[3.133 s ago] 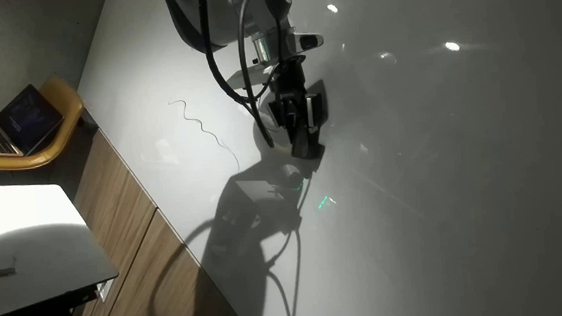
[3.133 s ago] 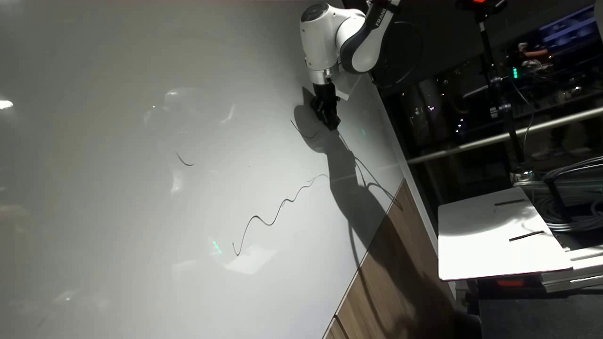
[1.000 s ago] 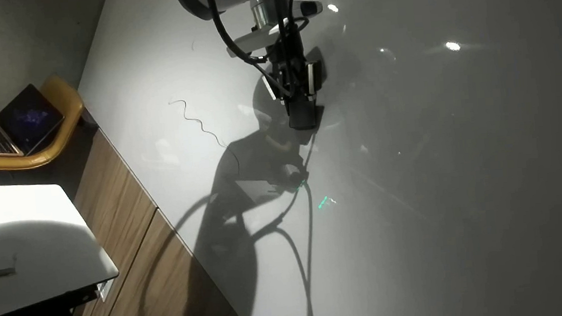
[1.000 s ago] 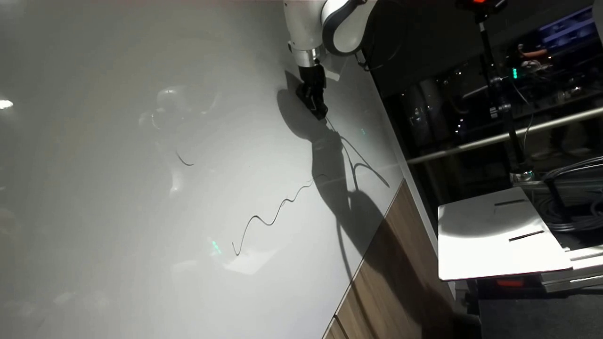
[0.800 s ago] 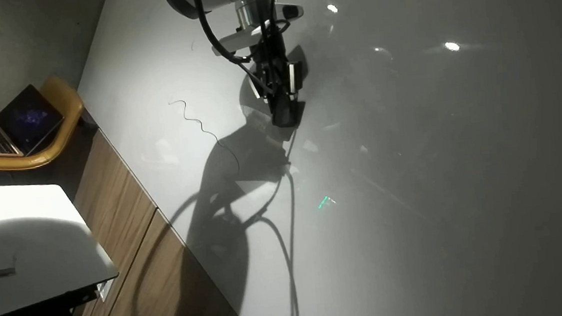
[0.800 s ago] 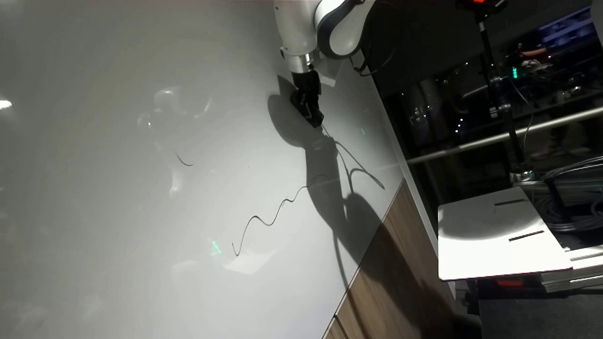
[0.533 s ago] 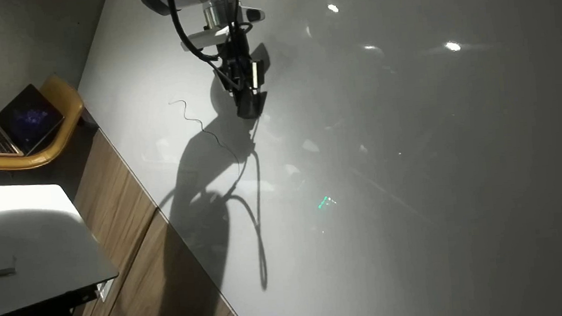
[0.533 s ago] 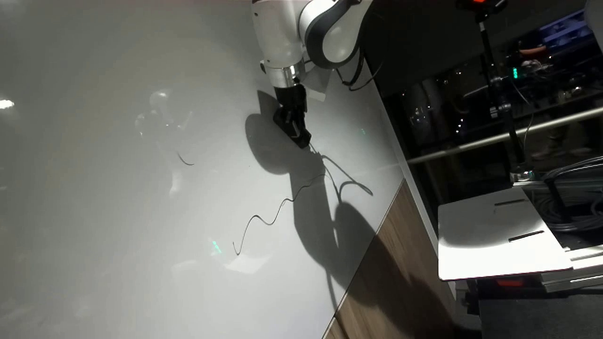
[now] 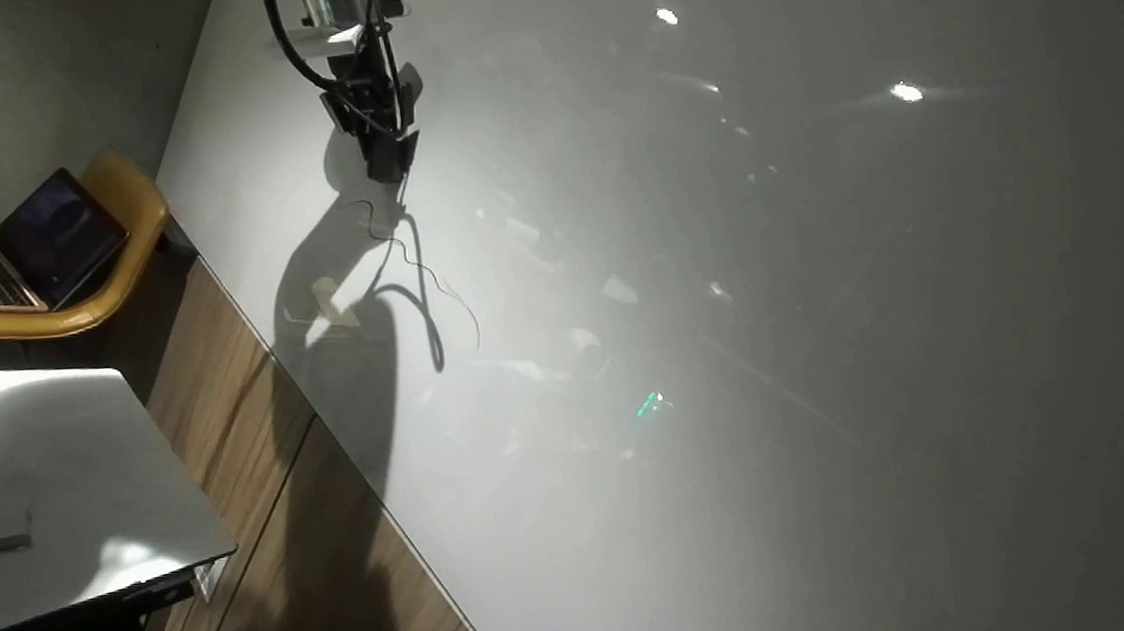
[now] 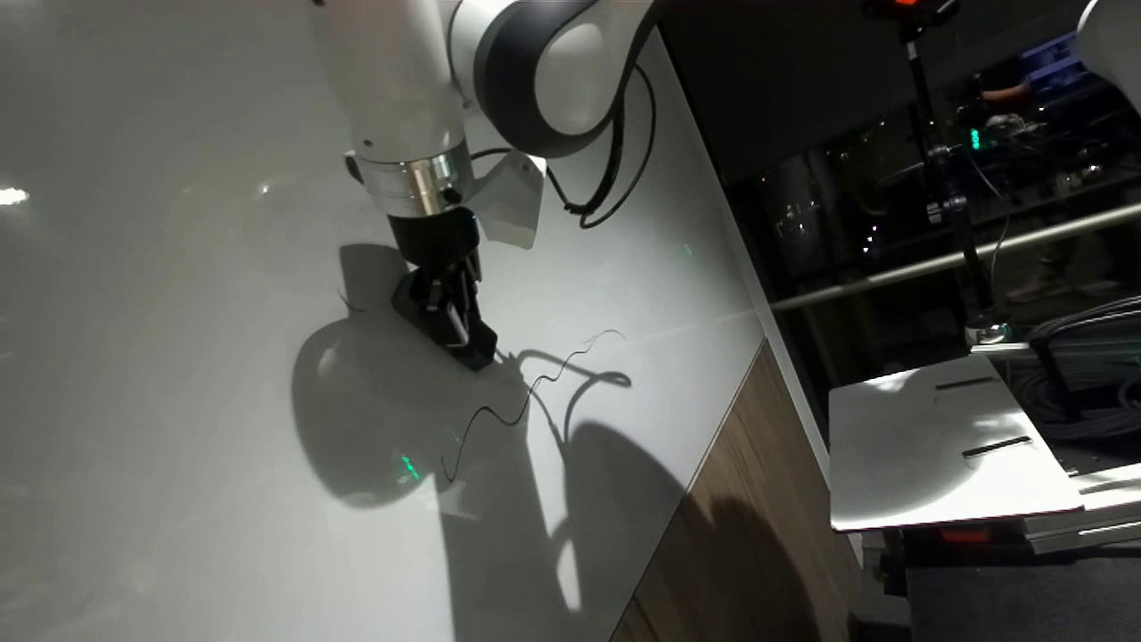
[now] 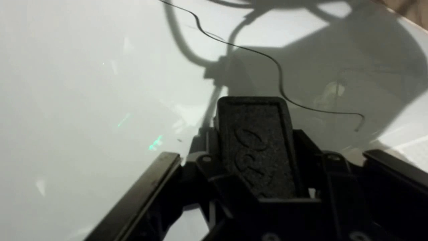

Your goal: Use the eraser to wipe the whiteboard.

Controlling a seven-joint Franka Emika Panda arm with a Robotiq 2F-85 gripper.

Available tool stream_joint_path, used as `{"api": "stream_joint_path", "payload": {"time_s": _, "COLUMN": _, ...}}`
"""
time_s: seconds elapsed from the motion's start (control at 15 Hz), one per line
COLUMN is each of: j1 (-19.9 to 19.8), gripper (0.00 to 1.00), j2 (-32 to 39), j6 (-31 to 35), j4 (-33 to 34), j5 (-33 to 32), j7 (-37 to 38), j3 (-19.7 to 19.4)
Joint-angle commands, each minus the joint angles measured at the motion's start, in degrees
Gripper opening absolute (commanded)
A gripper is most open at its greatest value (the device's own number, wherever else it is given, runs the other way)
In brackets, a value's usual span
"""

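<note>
My gripper (image 11: 255, 144) is shut on the eraser (image 11: 257, 157), a dark grey oblong block with raised lettering, its far end jutting beyond the fingers. In both exterior views the gripper hangs close over the whiteboard (image 9: 834, 455), a large glossy grey-white panel; whether the eraser touches it I cannot tell. A long wavy pen line (image 10: 510, 424) runs across the board just ahead of the eraser; in the wrist view this pen line (image 11: 280, 73) passes right beyond the eraser's end. A short curved mark (image 10: 353, 307) sits beside the gripper, partly in shadow.
Wood panelling (image 9: 232, 452) borders the board's lower edge. A white tabletop (image 9: 85, 493) stands beside it, near a yellow chair (image 9: 139, 228) bearing a laptop (image 9: 55, 240). A metal rail (image 10: 891, 281) and stand are on the far side. My arm's shadow darkens part of the board.
The gripper has travelled with the eraser, up and left in an exterior view, down and left in an exterior view. A short pen line by its earlier place no longer shows. The grip is unchanged.
</note>
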Motion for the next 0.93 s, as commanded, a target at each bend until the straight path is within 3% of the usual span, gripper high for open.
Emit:
{"api": "stream_joint_path", "payload": {"time_s": 0.0, "j1": 5.79, "gripper": 0.30, "j2": 9.70, "j6": -6.51, "j4": 14.18, "j5": -3.28, "j7": -0.78, "j3": 0.05}}
{"api": "stream_joint_path", "payload": {"time_s": 0.2, "j1": 8.83, "gripper": 0.30, "j2": 14.34, "j6": -11.52, "j4": 22.26, "j5": -3.17, "j7": -2.88, "j3": -1.12}}
{"api": "stream_joint_path", "payload": {"time_s": 0.47, "j1": 10.32, "gripper": 0.30, "j2": 15.94, "j6": -17.99, "j4": 27.82, "j5": -2.56, "j7": -4.24, "j3": -2.09}}
{"api": "stream_joint_path", "payload": {"time_s": 0.73, "j1": 9.31, "gripper": 0.30, "j2": 12.41, "j6": -21.08, "j4": 28.48, "j5": -2.81, "j7": -5.54, "j3": -3.01}}
{"api": "stream_joint_path", "payload": {"time_s": 0.87, "j1": 7.82, "gripper": 0.30, "j2": 8.91, "j6": -21.50, "j4": 25.76, "j5": -3.98, "j7": -4.61, "j3": -2.67}}
